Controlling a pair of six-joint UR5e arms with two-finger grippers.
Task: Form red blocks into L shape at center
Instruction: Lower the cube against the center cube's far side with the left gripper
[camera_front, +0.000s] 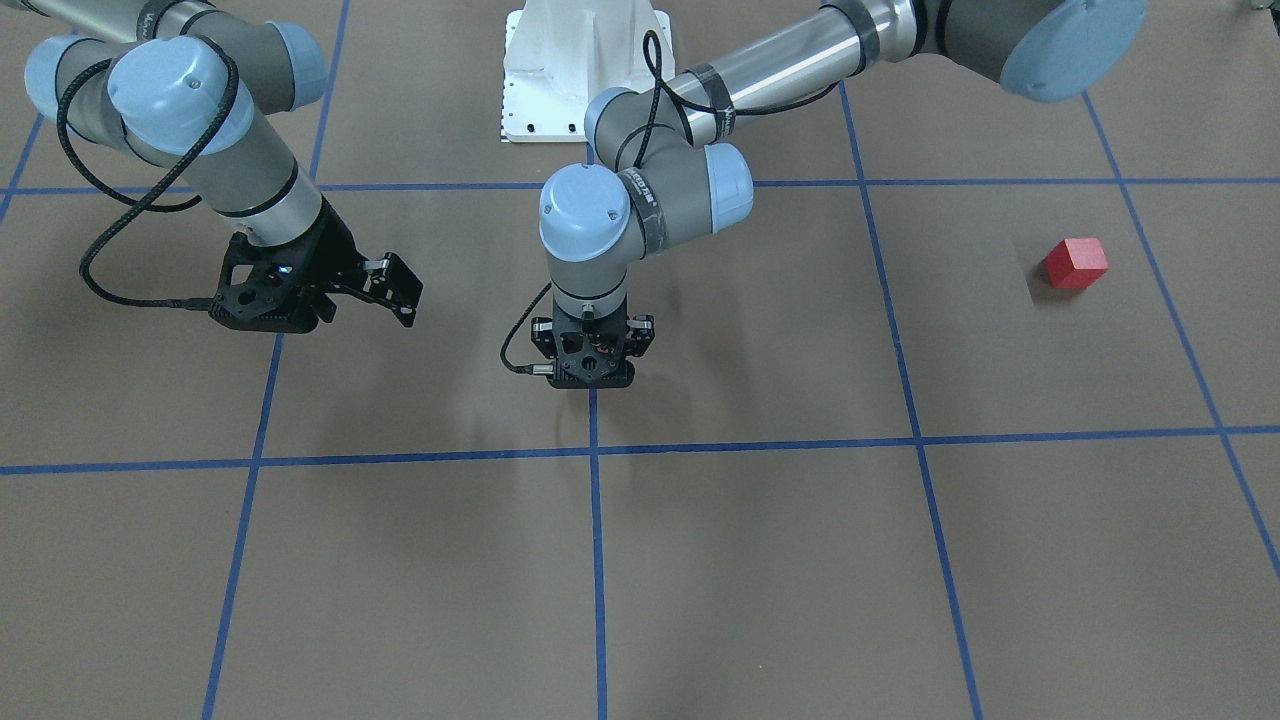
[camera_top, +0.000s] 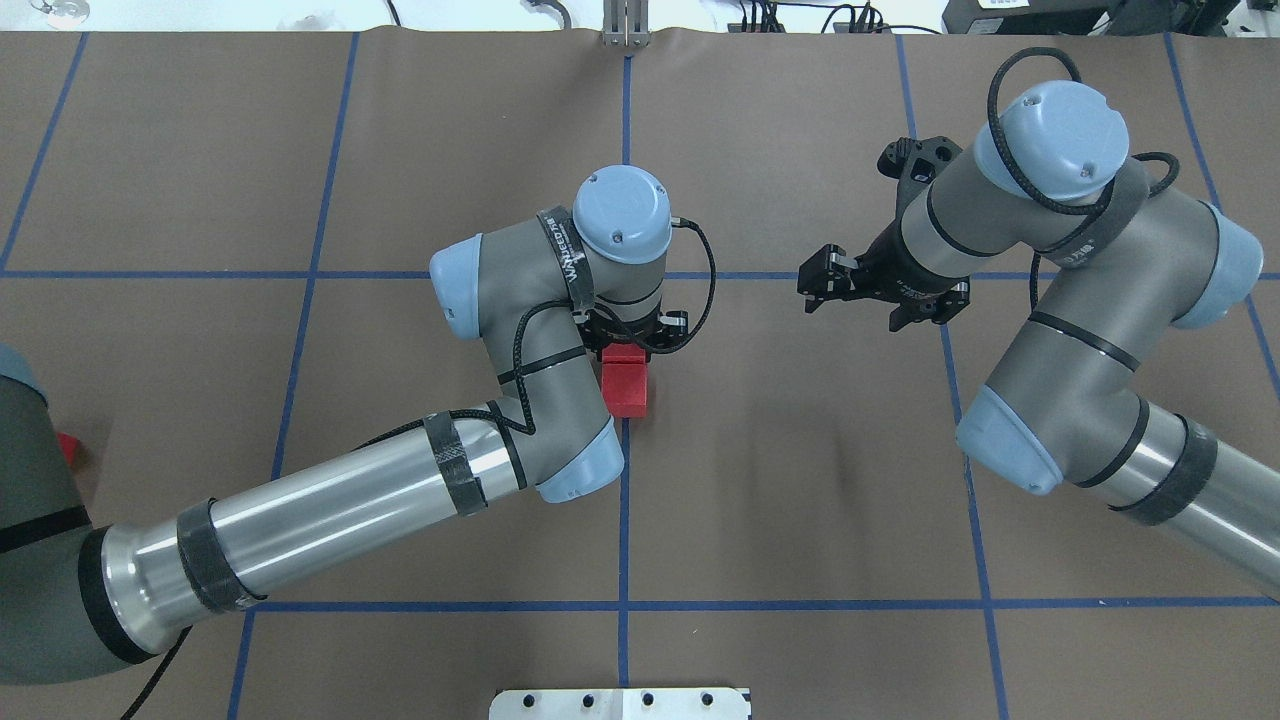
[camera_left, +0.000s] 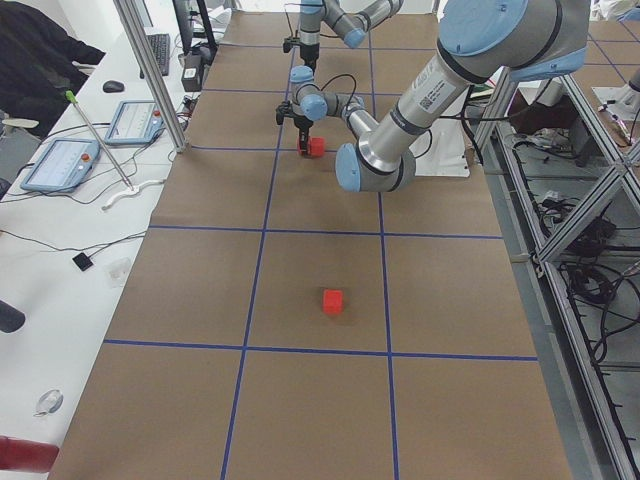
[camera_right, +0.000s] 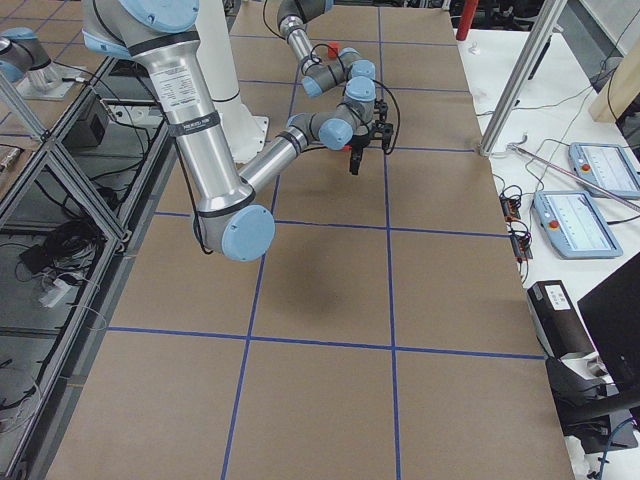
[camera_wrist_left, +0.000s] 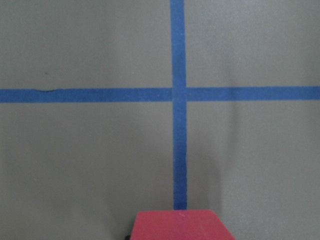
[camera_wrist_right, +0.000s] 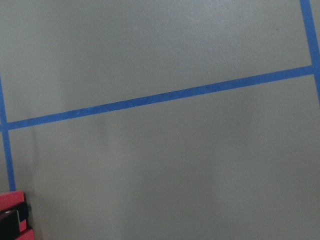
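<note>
Currently two of the red blocks (camera_top: 627, 375) lie end to end at the center (camera_top: 626, 500) of the bench (camera_top: 800, 500), making a short row. Its long axis runs along the middle line of blue tape (camera_top: 624, 150), pointing straight away from the robot. The row straddles that line and sits nearer the far cross line than the near one.

In the overhead view a faint seam splits the row. The near block (camera_top: 628, 398) shows its whole top. The far block (camera_top: 622, 353) is mostly hidden under the left gripper (camera_top: 630, 342), which points straight down over it. The left wrist view has a red block (camera_wrist_left: 180, 226) at its bottom edge, its front edge square to the tape, and the tape line runs on from it to a crossing.

Black parts of the left gripper flank the far block on both sides, and the right wrist view shows one of its dark fingers (camera_wrist_right: 10, 220) against red. The fingers are clenched on the block, not merely beside it.

The third block (camera_front: 1075, 263) sits alone on the robot's left side of the bench. It is well apart from the row, beyond the next tape line out, in the same band between the two cross lines. No L is formed yet.

The right gripper (camera_top: 815, 283) hangs above the bench to the robot's right of the row, tilted toward it. Its fingers are spread with nothing between them.
</note>
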